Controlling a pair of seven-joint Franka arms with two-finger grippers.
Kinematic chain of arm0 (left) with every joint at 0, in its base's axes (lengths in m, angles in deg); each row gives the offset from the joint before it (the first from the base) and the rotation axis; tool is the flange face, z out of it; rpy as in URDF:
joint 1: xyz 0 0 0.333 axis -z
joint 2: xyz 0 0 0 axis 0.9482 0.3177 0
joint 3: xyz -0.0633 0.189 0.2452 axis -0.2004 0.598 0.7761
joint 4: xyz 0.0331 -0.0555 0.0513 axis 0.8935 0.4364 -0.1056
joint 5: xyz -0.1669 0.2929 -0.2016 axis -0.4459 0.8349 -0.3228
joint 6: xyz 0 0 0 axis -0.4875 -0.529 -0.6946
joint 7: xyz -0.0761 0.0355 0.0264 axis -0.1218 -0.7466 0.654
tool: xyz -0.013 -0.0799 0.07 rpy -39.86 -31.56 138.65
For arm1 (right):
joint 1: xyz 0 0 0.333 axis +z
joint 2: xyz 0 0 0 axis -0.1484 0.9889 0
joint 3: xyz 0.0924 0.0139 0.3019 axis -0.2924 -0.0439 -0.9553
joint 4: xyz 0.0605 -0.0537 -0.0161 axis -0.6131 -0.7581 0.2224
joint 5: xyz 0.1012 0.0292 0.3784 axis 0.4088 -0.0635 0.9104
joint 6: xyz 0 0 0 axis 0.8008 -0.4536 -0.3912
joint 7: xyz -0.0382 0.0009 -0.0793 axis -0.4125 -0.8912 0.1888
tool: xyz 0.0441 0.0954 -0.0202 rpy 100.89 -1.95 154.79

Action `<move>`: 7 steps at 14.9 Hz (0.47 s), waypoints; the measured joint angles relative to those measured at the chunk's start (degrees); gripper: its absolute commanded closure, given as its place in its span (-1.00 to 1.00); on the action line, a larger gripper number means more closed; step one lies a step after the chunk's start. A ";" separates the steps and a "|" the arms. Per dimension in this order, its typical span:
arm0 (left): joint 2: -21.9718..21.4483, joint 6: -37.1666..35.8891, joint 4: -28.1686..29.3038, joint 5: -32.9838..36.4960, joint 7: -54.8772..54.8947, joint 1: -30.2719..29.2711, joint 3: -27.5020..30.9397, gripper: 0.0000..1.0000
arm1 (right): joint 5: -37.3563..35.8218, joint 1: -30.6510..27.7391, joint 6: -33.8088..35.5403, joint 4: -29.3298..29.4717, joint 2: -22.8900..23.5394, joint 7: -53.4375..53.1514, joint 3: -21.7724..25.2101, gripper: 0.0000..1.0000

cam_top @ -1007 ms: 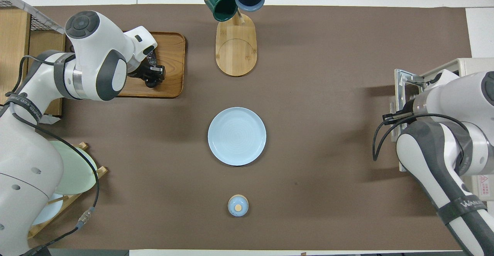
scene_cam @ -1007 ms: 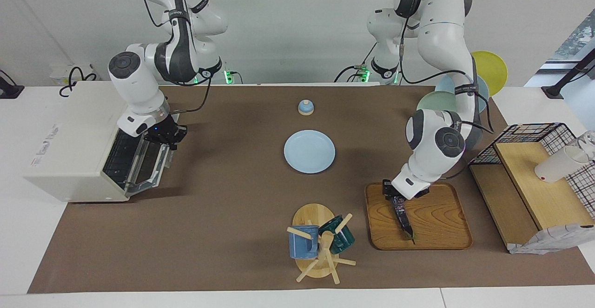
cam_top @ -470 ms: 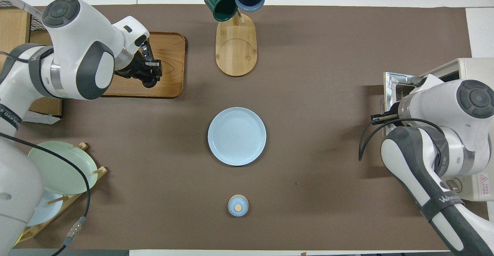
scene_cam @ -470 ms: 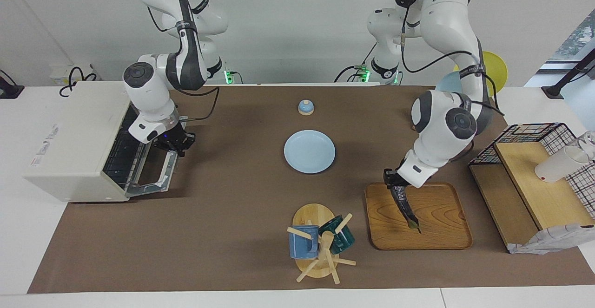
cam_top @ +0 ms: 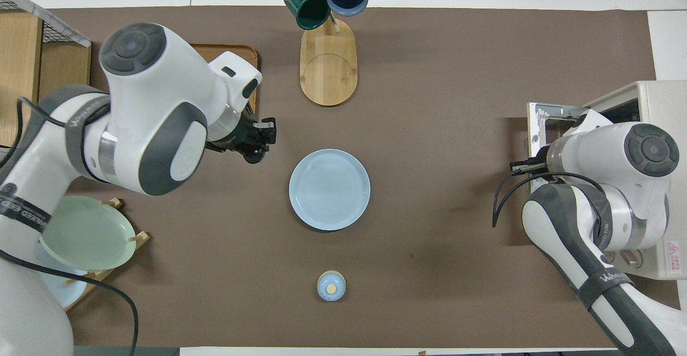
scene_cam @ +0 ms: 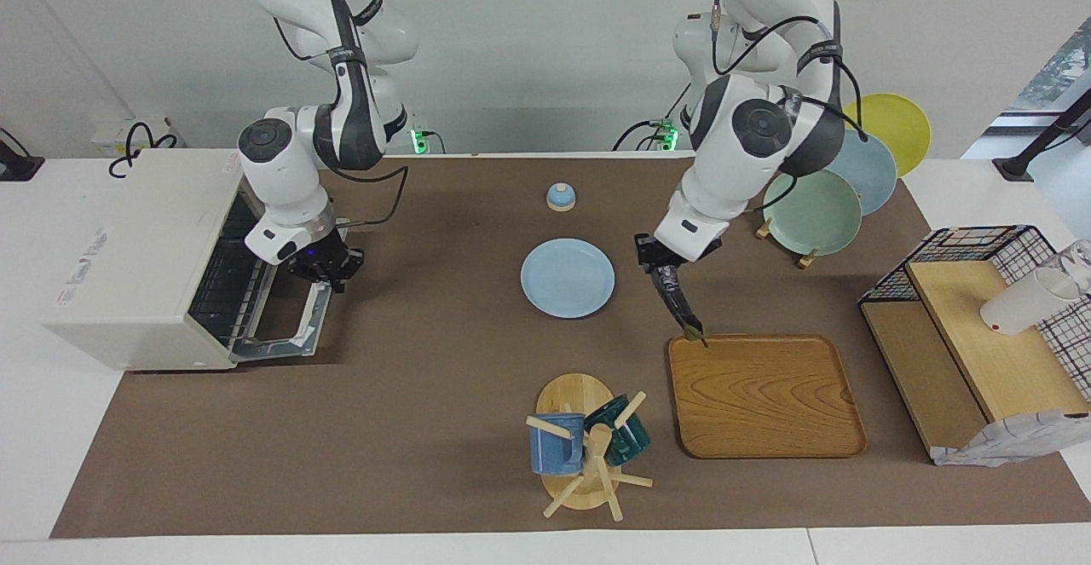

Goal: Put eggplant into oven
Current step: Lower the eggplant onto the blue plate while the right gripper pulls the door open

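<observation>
Brown mat is covering most of the table, everything else sitting on it. Cream-white oven is standing at the right arm's end of the table, its glass door partway open, still being lowered, wire rack showing inside. Wooden tray is lying toward the left arm's end, farther from the robots than the light blue plate, which is sitting mid-table. Black wire basket with a wooden shelf is standing at the left arm's end, a white cup lying on the shelf. Plate rack holding green, blue and yellow plates is standing near the left arm's base. Mug tree with a blue mug and a dark green mug is standing beside the tray, farther from the robots than the plate. Small blue bell-shaped thing is sitting nearer the robots than the plate. Left gripper is hanging in the air between plate and tray, fingers clamped on the upper end of the eggplant, which is dangling tilted, green stem tip lowest, over the tray's near edge. Right gripper is pushing the oven door further open at its upper edge, fingertips closed together, holding nothing.
</observation>
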 measured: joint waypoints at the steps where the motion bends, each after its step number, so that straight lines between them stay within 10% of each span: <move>1: -0.51 2.19 1.73 -0.01 -2.11 2.16 -0.03 1.00 | 0.26 0.00 -0.31 -0.03 0.39 0.00 0.00 1.00; 7: -2.68 20.45 16.11 -0.04 -6.39 12.50 -0.08 1.00 | 2.79 0.06 -2.39 -0.14 3.39 -0.07 0.13 1.00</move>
